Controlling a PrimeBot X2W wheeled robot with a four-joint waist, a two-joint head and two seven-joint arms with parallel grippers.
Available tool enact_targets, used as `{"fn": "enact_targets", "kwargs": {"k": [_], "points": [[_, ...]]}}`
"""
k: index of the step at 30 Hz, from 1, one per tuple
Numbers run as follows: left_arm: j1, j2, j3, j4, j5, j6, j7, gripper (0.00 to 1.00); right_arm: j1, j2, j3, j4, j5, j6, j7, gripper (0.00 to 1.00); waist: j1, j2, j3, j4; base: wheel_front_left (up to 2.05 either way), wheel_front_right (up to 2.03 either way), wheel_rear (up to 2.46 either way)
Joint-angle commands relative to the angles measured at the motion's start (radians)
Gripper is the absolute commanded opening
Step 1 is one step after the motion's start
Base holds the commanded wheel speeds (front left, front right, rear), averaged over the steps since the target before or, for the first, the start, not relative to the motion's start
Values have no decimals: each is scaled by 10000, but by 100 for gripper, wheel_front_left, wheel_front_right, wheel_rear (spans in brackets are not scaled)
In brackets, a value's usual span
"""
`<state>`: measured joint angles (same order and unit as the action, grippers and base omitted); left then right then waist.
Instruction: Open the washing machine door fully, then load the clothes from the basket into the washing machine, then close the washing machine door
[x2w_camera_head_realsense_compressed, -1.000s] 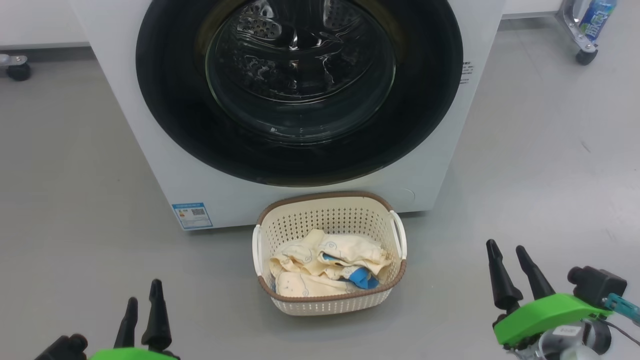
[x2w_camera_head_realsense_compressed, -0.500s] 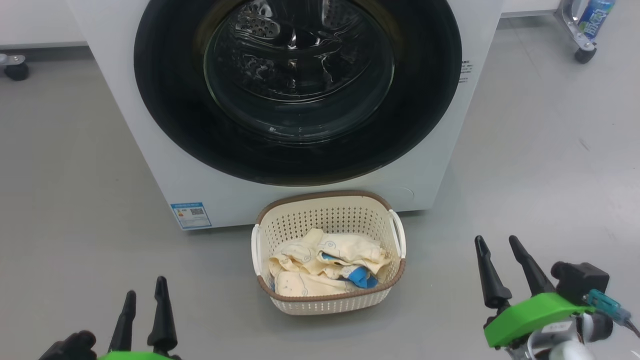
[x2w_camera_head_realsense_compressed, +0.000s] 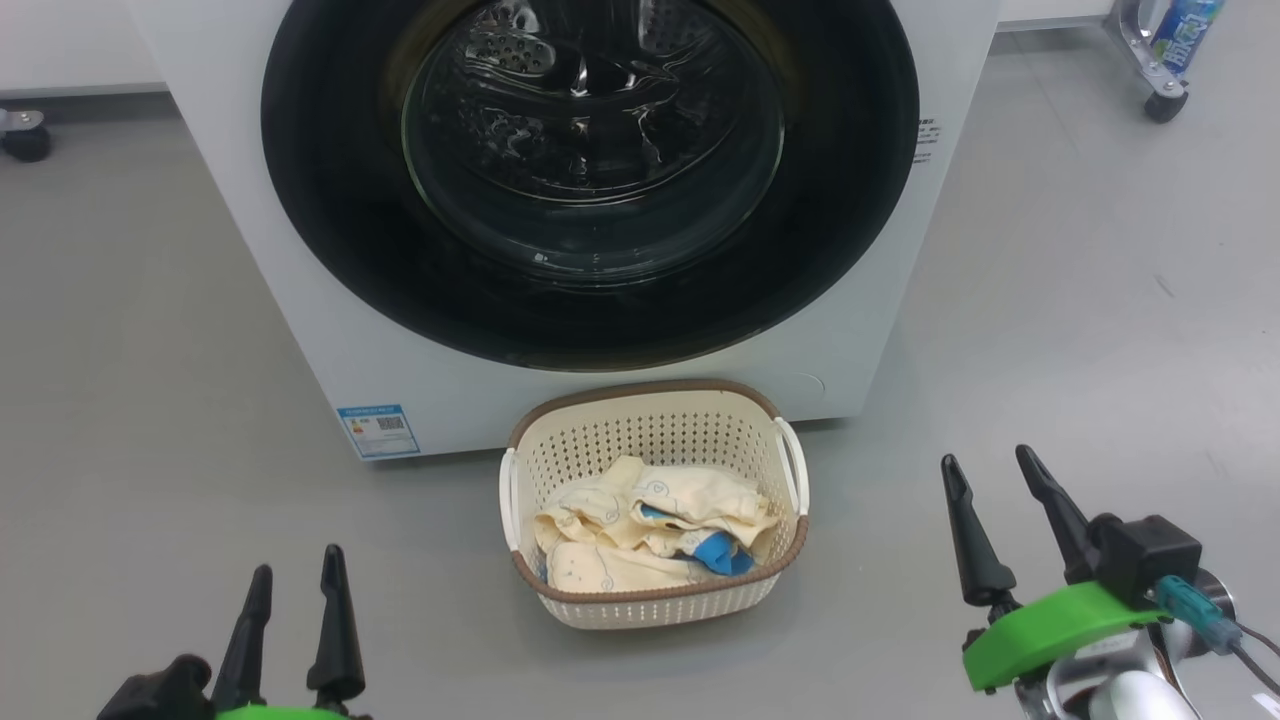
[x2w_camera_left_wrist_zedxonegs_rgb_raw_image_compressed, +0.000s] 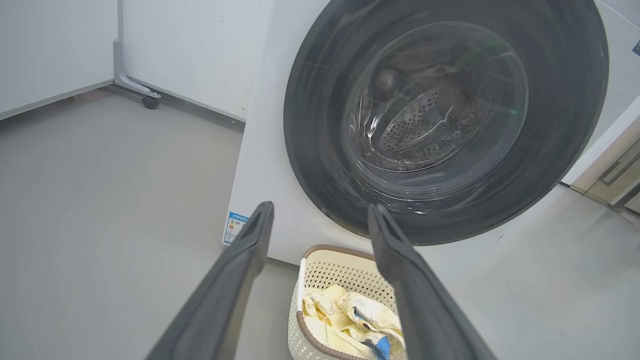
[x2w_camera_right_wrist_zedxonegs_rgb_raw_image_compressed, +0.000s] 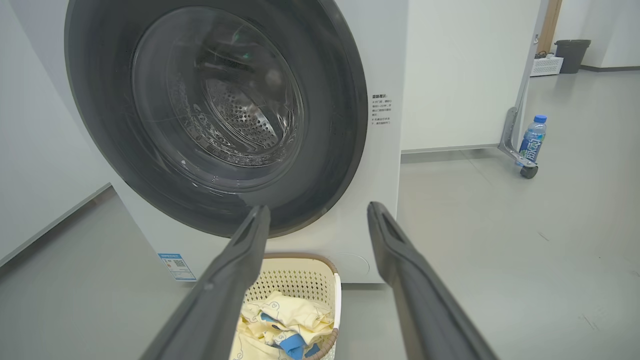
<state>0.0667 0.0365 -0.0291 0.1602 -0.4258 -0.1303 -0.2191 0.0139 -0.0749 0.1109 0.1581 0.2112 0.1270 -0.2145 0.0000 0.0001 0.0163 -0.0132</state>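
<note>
Washing machine stands on the grey floor, the washing machine door shut flush on its front. Just before it on the floor sits the basket, the clothes heaped inside. Left gripper and right gripper flank the basket, well apart from it, fingers spread, holding nothing.

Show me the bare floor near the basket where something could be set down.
Bare floor lies left of the basket, between the washing machine and the left gripper; likewise right of it, up to the right gripper. Crowded: the basket sits close to the machine's front, holding clothes.
</note>
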Motion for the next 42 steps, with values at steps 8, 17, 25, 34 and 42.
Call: {"fn": "enact_targets", "kwargs": {"k": [8, 17, 25, 34, 42], "points": [[-170, 189, 269, -516, 1013, -4, -349, 100, -466, -112, 279, -581, -839, 36, -395, 100, 0, -1, 18, -32, 0, 0, 0], [-165, 229, 245, -555, 1242, -4, -427, 100, -461, -56, 271, -601, -851, 37, -473, 100, 0, -1, 28, -62, 0, 0, 0], [-163, 249, 232, -557, 1240, -4, -427, 100, -421, -48, 234, -529, -821, 37, -473, 100, 0, -1, 18, -66, 0, 0, 0], [-168, 254, 227, -585, 1232, -4, -427, 100, -382, -68, 252, -447, -830, 37, -473, 100, 0, -1, 16, -36, 0, 0, 0], [-167, 265, 213, -606, 1218, -4, -427, 100, -384, -104, 266, -405, -847, 37, -473, 100, 0, -1, 9, -28, 0, 0, 0]]}}
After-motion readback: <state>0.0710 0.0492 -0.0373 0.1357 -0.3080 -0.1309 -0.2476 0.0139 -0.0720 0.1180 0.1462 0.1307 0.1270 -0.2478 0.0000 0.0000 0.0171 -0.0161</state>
